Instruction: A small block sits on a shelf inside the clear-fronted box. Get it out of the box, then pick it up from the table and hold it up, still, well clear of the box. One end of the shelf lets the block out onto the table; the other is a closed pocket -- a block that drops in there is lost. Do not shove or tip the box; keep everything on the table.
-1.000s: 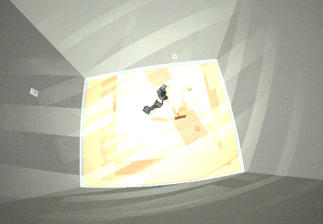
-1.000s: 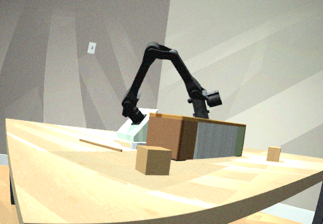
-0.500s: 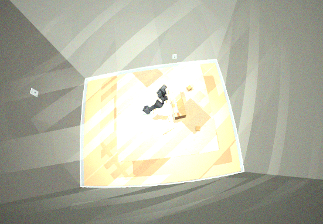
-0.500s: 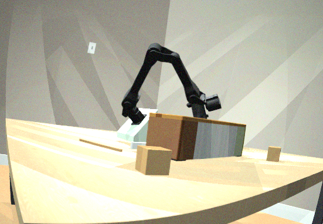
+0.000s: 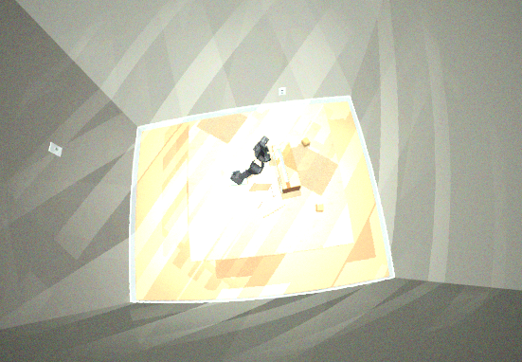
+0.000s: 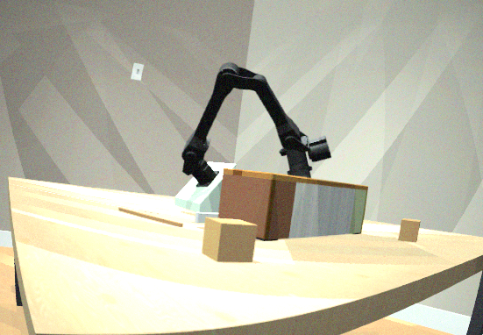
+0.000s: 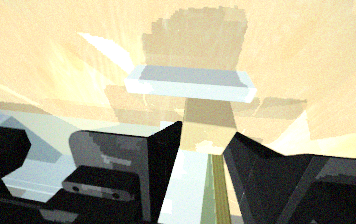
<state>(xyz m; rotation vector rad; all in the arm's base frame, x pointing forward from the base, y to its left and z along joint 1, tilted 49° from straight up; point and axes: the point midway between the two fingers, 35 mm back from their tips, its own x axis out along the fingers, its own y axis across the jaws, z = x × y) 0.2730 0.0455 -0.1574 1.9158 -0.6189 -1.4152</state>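
Your claw (image 7: 204,134) is open, with nothing held between the fingertips. The tan strip between them in the wrist view is the top edge of the box wall. From the side, the arm (image 6: 276,110) reaches down behind the top rim of the box (image 6: 245,206), and the fingers are hidden there. The box stands mid-counter. Two loose cubes lie outside it, one (image 6: 229,239) towards the near edge and one (image 6: 409,230) towards the right edge.
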